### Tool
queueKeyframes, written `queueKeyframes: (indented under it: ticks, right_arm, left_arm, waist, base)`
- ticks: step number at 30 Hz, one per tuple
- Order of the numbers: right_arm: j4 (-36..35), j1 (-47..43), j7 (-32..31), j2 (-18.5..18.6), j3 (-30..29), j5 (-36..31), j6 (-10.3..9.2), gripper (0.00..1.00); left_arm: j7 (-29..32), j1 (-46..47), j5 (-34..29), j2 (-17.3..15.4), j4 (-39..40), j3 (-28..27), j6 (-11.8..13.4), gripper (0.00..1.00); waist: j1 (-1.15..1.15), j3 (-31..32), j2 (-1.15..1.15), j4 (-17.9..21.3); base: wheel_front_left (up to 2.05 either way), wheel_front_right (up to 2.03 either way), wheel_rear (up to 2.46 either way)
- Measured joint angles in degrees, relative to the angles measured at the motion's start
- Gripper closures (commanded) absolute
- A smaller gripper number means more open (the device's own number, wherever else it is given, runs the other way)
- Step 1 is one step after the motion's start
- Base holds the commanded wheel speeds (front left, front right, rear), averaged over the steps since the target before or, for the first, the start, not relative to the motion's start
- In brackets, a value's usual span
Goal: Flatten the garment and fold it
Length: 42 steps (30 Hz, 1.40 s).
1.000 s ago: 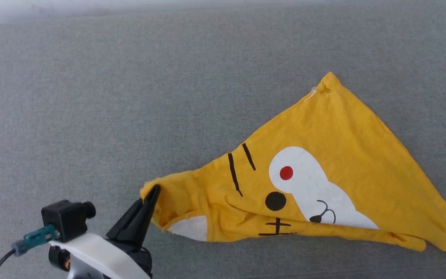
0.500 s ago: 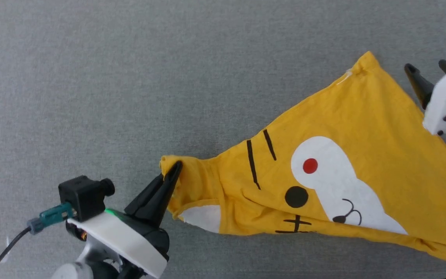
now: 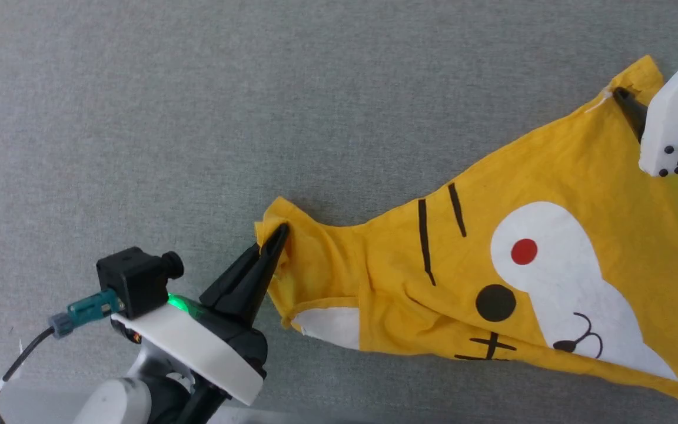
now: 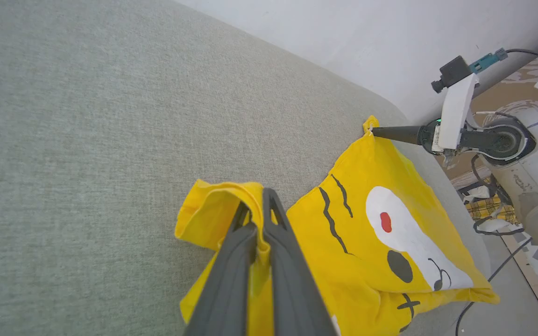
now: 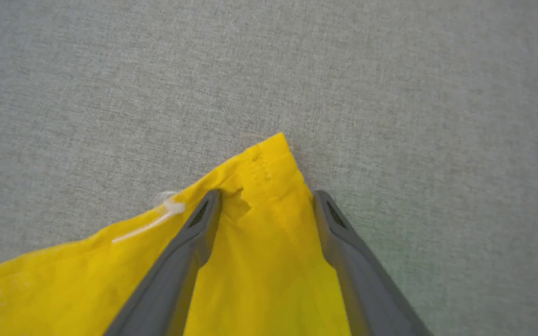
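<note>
The garment [image 3: 580, 171] is a bright yellow T-shirt with white patches and black line markings. It lies wrinkled and stretched slantwise on a grey fabric surface. My left gripper [image 3: 280, 232] is shut on its near-left corner, and the cloth bunches between the fingers [image 4: 257, 196]. At the garment's far-right corner [image 5: 273, 154], my right gripper [image 5: 267, 193] stands open astride the hem. One of its fingers rests over the yellow cloth and the other is just off its edge. In the head view the right gripper [image 3: 642, 85] is partly hidden behind its white housing.
The grey fabric surface [image 3: 198, 118] stretches wide to the left and behind the garment. In the left wrist view a white wall [image 4: 343, 28] rises past the surface's rounded far edge. Cables and a plaid cloth [image 4: 488, 205] lie on the floor beyond.
The head camera has shifted. My right gripper has come in from the right edge and now sits open over the garment's far corner. My left gripper stays shut on its corner.
</note>
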State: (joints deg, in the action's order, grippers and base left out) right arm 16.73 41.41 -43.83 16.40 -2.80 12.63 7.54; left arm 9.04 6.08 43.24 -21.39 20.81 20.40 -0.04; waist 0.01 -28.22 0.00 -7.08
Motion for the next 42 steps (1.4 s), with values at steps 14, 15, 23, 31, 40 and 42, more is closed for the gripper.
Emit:
queueKeyframes:
  ticks: [14,15,23,31,40,42]
  right_arm:
    - [1.1,3.3,-1.6,1.3,1.0,0.0,0.01,1.0]
    - [1.0,3.3,-1.6,1.3,1.1,0.0,0.01,1.0]
    - [1.3,3.0,1.9,0.3,1.1,0.7,0.01,1.0]
    - [-0.1,2.9,8.1,-1.8,0.6,2.6,0.01,1.0]
    - [-2.4,3.5,12.4,-3.6,0.0,3.2,0.0,1.0]
    - [-2.6,4.2,12.6,-4.0,0.6,3.2,0.0,1.0]
  left_arm:
    - [-0.9,0.6,0.2,0.3,-1.1,-0.1,-0.6,1.0]
    - [-1.1,0.8,0.4,0.4,-1.2,-0.1,-0.8,1.0]
    - [-2.6,1.2,0.8,0.4,-1.9,-1.6,-0.9,1.0]
    - [-5.1,7.0,-2.4,-0.6,-3.5,-5.6,1.4,1.0]
    - [0.0,21.4,-7.1,-2.4,-9.3,-4.9,2.6,1.0]
    - [1.5,25.3,-8.0,-2.7,-11.3,-4.4,2.6,1.0]
  waist:
    - [-0.01,-2.9,0.0,-2.1]
    - [-0.01,-2.9,0.0,-2.0]
    - [0.0,-1.3,0.0,-0.9]
    - [-0.01,2.8,0.0,1.1]
    - [-0.01,9.1,0.0,3.8]
    - [-0.01,10.5,0.0,4.5]
  base:
    - [0.0,0.0,0.0]
    - [0.0,0.0,0.0]
    - [0.0,0.0,0.0]
    - [0.0,0.0,0.0]
    - [0.0,0.0,0.0]
    - [0.0,0.0,0.0]
